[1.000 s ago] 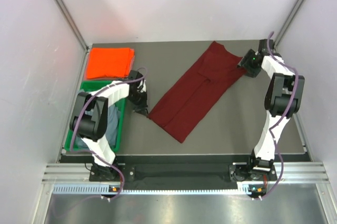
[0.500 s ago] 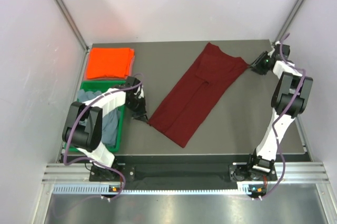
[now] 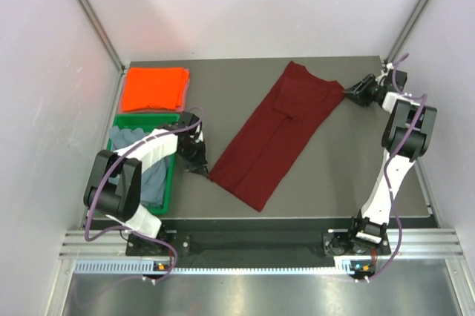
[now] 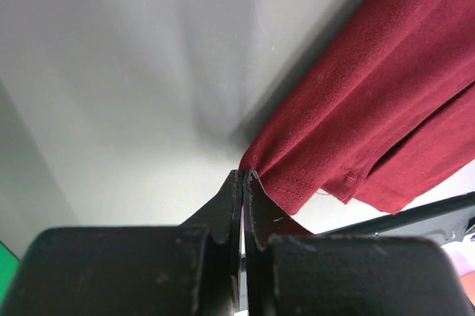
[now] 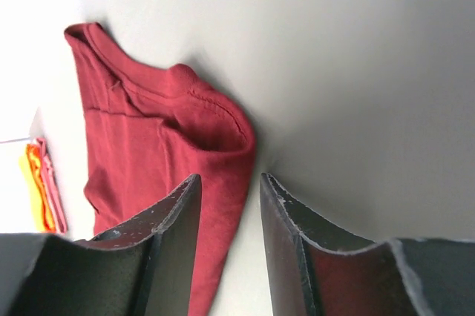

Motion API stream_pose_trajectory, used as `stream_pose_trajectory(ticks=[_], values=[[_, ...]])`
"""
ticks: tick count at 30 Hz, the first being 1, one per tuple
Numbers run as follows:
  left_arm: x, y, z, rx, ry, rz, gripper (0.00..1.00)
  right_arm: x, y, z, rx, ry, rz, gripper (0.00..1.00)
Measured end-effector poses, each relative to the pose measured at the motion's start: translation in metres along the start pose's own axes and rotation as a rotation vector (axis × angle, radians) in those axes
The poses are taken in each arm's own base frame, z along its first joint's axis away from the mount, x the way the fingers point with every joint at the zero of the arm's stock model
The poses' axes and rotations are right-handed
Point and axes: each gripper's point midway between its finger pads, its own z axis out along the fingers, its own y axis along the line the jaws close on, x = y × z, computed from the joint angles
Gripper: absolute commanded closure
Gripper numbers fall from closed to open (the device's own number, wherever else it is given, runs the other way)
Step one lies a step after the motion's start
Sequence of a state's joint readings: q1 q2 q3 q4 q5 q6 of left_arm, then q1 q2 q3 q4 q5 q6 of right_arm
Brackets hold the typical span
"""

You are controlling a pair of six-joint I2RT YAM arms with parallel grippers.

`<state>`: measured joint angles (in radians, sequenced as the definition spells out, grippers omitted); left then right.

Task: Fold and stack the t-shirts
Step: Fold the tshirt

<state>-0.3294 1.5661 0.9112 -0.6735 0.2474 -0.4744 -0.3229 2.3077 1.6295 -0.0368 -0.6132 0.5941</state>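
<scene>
**Maroon shirt held at one corner, arms spread wide**

At the far left corner of the bench (image 3: 334,182) the orange shirt (image 3: 154,87) lies folded; how many layers it has cannot be made out. Just in front of it the green tray (image 3: 173,182) holds the grey-blue shirt (image 3: 156,177), crumpled. The left arm (image 3: 148,142) crosses above the tray and hides much of that shirt.

That arm reaches out low to the right. The left jaws are pressed together on the near left corner of the maroon shirt (image 3: 278,134), and the hem puckers where they pinch. The maroon shirt lies mid-bench as a long folded strip, slanting from near left to far right; its lower layers are out of sight.

The right arm (image 3: 404,119) stretches up the right side and bends back leftward near the far edge. The right jaws stand a narrow way apart at the shirt's far right corner; whether they touch the cloth I cannot tell.

The widest stretches of bench surface lie in front of the strip on the right and behind it on the left.
</scene>
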Motion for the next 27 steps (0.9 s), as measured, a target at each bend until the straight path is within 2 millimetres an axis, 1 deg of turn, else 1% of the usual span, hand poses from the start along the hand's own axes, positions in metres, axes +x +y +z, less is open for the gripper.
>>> stream_pose_trajectory(ticks=[1, 4, 5, 7, 8, 9, 11, 18, 21, 25, 26, 27], values=[[0.002, 0.001, 0.000, -0.002, 0.001, -0.002, 1.00, 0.001, 0.001, 0.001, -0.006, 0.000, 0.004, 0.63], [0.008, 0.003, 0.002, -0.007, 0.014, -0.008, 1.00, 0.002, 0.003, 0.005, -0.022, -0.003, 0.012, 0.71], [0.010, 0.003, 0.003, -0.009, 0.018, -0.012, 1.00, 0.002, 0.003, 0.006, -0.024, -0.005, 0.016, 0.80], [0.014, 0.002, 0.003, -0.004, 0.021, -0.022, 1.00, 0.002, 0.002, 0.009, -0.029, -0.009, 0.023, 0.90], [0.016, 0.001, 0.003, 0.002, 0.019, -0.026, 1.00, 0.002, 0.000, 0.010, -0.029, -0.011, 0.031, 0.99], [0.017, 0.000, 0.002, 0.009, 0.014, -0.034, 1.00, 0.003, -0.001, 0.012, -0.028, -0.009, 0.037, 1.00], [0.019, -0.006, 0.000, 0.032, -0.001, -0.043, 1.00, 0.003, -0.002, 0.015, -0.039, -0.005, 0.057, 1.00], [0.028, -0.030, 0.003, 0.102, -0.022, -0.090, 1.00, -0.015, 0.007, 0.035, -0.075, -0.033, 0.053, 1.00], [0.027, -0.035, 0.004, 0.098, -0.036, -0.116, 0.99, -0.025, 0.010, 0.044, -0.093, -0.045, 0.052, 1.00], [0.021, -0.034, 0.005, 0.079, -0.068, -0.159, 0.93, -0.037, 0.018, 0.059, -0.120, -0.057, 0.046, 1.00], [0.019, -0.034, 0.005, 0.077, -0.076, -0.166, 0.89, -0.040, 0.020, 0.062, -0.127, -0.061, 0.041, 1.00], [0.018, -0.036, 0.006, 0.077, -0.082, -0.170, 0.84, -0.043, 0.023, 0.066, -0.134, -0.064, 0.038, 1.00]])
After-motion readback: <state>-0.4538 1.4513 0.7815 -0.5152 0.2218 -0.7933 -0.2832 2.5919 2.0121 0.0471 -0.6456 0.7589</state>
